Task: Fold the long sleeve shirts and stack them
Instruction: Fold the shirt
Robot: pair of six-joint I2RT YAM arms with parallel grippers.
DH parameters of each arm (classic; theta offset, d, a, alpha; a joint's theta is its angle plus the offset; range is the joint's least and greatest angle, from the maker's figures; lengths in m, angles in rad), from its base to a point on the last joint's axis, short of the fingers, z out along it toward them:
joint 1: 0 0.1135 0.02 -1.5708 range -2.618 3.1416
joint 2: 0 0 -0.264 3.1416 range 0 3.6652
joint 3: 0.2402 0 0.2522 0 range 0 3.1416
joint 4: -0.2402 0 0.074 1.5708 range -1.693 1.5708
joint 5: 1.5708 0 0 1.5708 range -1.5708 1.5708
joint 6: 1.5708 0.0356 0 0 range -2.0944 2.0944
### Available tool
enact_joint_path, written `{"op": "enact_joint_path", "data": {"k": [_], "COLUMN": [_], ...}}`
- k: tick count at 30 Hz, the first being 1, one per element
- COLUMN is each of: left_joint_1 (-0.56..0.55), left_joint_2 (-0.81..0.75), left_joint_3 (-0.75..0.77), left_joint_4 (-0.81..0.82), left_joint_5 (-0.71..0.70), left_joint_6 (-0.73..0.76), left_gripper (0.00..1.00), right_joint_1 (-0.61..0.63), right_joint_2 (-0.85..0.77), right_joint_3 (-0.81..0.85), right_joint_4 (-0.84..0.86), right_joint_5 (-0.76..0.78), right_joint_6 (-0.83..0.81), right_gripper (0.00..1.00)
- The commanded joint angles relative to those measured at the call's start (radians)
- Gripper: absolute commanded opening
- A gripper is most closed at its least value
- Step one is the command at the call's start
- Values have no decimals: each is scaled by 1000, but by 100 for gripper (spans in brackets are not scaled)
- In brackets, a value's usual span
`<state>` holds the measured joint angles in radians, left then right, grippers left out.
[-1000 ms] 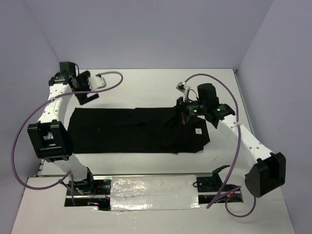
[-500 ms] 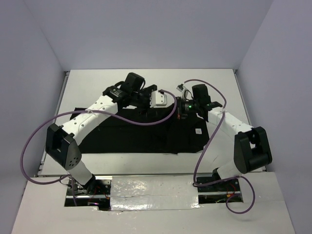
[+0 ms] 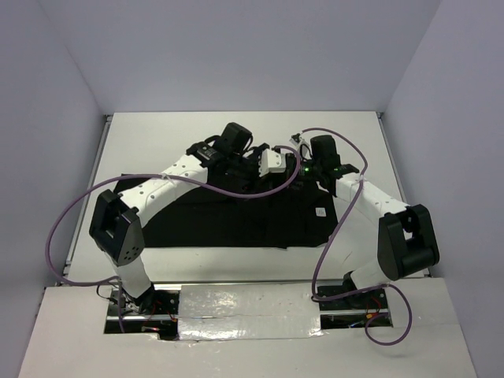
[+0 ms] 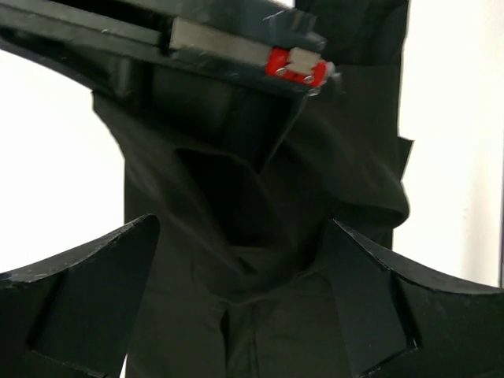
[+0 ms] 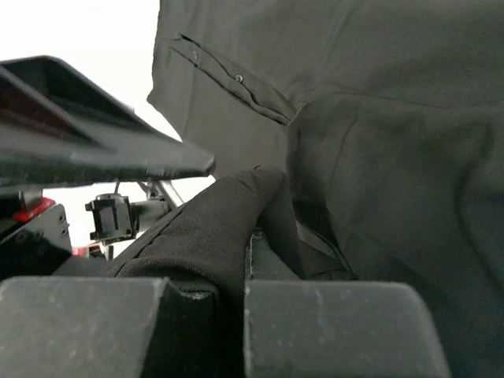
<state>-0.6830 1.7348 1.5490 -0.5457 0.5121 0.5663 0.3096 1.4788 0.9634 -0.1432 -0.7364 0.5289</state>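
Item one, shirt [image 3: 205,216]: black, long-sleeved, spread across the middle of the tabletop [image 3: 157,130] from near the left edge toward the right edge, mostly flat. I note a small white tag [image 3: 320,212] on its right end, toward the near edge. Along its far edge, right of centre, the cloth is drawn up into a peak. Item two, right gripper [image 3: 303,175]: down at that peak, fingers clenched on a pinched fold of the shirt; my right wrist view shows black cloth bunched between the closed fingers [image 5: 315,323] and a buttoned placket lying beyond. Item three, left gripper [image 3: 248,169]: reaching in from the left over the shirt's far edge, just beside the right gripper, fingers [image 4: 87,299] released and spread wide, nothing between them. Through the left wrist view I see the raised cloth hanging between those spread tips, with the right gripper's body and a red part above it. Item four, purple cable [image 3: 71,220]: looped off the left arm.
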Motion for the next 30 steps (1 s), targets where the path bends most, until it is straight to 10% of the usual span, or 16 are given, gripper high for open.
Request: {"op": "enact_joint_path", "data": {"k": [1, 6, 11, 14, 19, 25, 30], "left_joint_1": [-12, -13, -13, -13, -13, -12, -15], "left_joint_2": [5, 15, 17, 17, 15, 29, 37], "left_joint_3": [22, -18, -10, -3, 19, 159, 321], "left_joint_4": [20, 139, 141, 122, 122, 76, -43], "left_joint_5": [101, -41, -73, -98, -135, -326, -435], "left_joint_6": [-34, -129, -109, -92, -88, 122, 300], "left_gripper": [99, 89, 24, 2, 0, 0, 0], "right_joint_1": [0, 9, 14, 14, 14, 8, -4], "right_joint_2": [2, -8, -17, -25, -29, -83, -137], "right_joint_3": [23, 17, 9, 9, 12, 31, 17], "right_joint_4": [31, 36, 27, 21, 10, -134, -148], "right_joint_5": [20, 12, 2, 2, -7, 73, 147], "right_joint_6": [10, 2, -20, -36, -70, -245, -293], "right_gripper": [0, 0, 0, 0, 0, 54, 58]}}
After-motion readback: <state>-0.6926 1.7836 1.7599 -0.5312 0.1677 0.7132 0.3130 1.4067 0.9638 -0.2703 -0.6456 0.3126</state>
